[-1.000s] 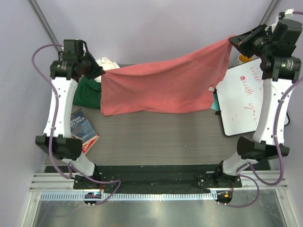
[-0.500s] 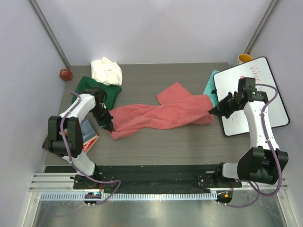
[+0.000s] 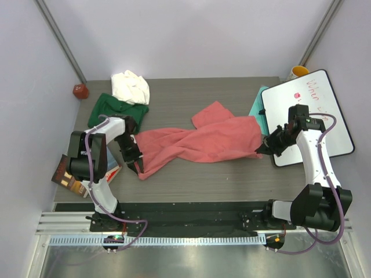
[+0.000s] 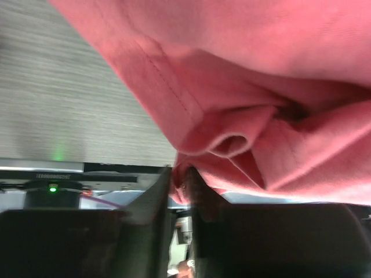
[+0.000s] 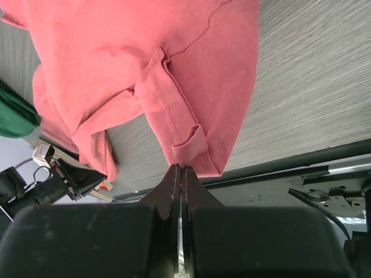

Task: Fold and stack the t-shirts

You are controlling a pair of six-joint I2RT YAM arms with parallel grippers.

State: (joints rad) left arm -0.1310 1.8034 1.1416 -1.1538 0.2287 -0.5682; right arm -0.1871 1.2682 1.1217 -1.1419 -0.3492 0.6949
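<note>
Twisted across mid-counter (image 3: 191,174): pink shirt (image 3: 197,139); pinched at its 8 o'clock end in the left tool (image 3: 139,168), fingers nearly together on a fold; clamped at the 3 o'clock hem by the right tool (image 3: 266,146); green shirt (image 3: 116,107) at 10 o'clock, edge hidden behind the left arm; white shirt (image 3: 130,87) at 11.

- The far middle of the surface (image 3: 185,92) is bare, leaving an open lane between the white shirt (image 3: 130,87) and the whiteboard (image 3: 316,116).
- The pink shirt (image 3: 197,142) sprawls across the middle from left to right (the widest obstacle).
- The near strip in front of it is bare from side to side.
- The left side is crowded with the green shirt (image 3: 116,109), books (image 3: 110,165) and a red ball (image 3: 80,91).
- On the right, the whiteboard has a teal item (image 3: 258,110) just beside it, and a cup (image 3: 299,71) stands at the far corner.
</note>
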